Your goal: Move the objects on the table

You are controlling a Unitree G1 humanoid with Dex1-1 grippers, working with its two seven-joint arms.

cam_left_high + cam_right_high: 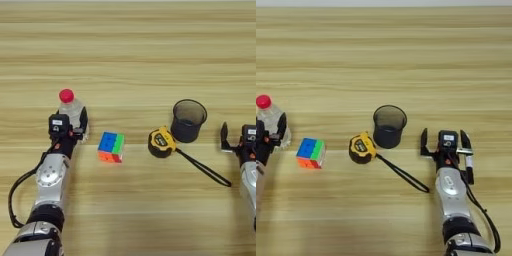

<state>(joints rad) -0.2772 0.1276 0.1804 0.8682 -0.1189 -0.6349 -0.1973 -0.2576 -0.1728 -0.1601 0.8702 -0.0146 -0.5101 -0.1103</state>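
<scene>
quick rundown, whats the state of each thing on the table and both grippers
bottle: upright, red cap on, left gripper's fingers around it
left gripper: shut on the bottle
puzzle cube: free on the table, scrambled
tape measure: lying beside the cup, strap stretched out toward the right gripper
cup: upright, empty
right gripper: open, holding nothing, right of the cup

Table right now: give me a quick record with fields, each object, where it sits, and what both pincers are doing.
bottle: upright, red cap, far left of the row
left pincer: at the bottle, fingers either side of its body
cube: right of the bottle, standing free
tape measure: middle, strap trailing toward the right
cup: upright, open top, just behind and right of the tape measure
right pincer: open, holding nothing, right of the cup
table: wooden planks
</scene>
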